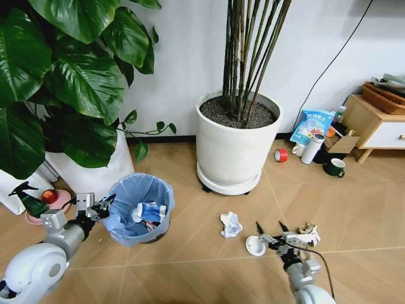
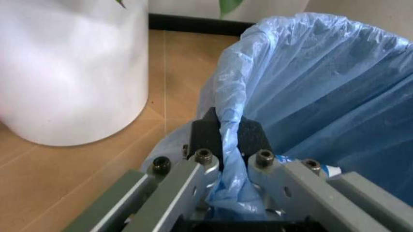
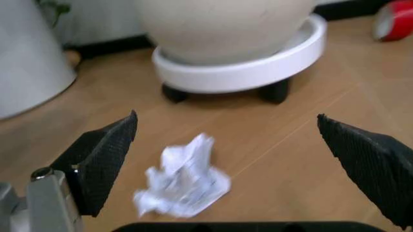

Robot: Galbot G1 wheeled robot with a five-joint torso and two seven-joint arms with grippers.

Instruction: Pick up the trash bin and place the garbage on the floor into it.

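Two big white plant pots dominate your floor: a tapered one [image 1: 95,174] under the broad green leaves toward the left edge, and a round one on a wheeled saucer [image 1: 235,142] near the middle by the back wall. Just in front of the tapered pot stands the small round black trash bin with its light blue plastic bag liner [image 1: 130,212], and you can see a blue-white packet [image 1: 152,211] already lying inside it, so part of the collecting looks done. Your left gripper [image 1: 100,208] is clenched on the bin's rim on its left side, the liner pinched between its black pads [image 2: 205,137] in the left wrist view; whether the bin is lifted off the floor you cannot tell. Your right gripper [image 1: 272,229] hovers low over the wood floor toward the front right, its jaws spread wide and holding nothing. Still waiting on the floor are a crumpled white paper ball [image 1: 230,224] between bin and right gripper, which sits framed between the spread fingers in the right wrist view [image 3: 182,180], a white disc [image 1: 255,246] just beside the gripper, and a grey-brown paper wad [image 1: 309,230] just beyond it. By that count, at least three pieces are left.
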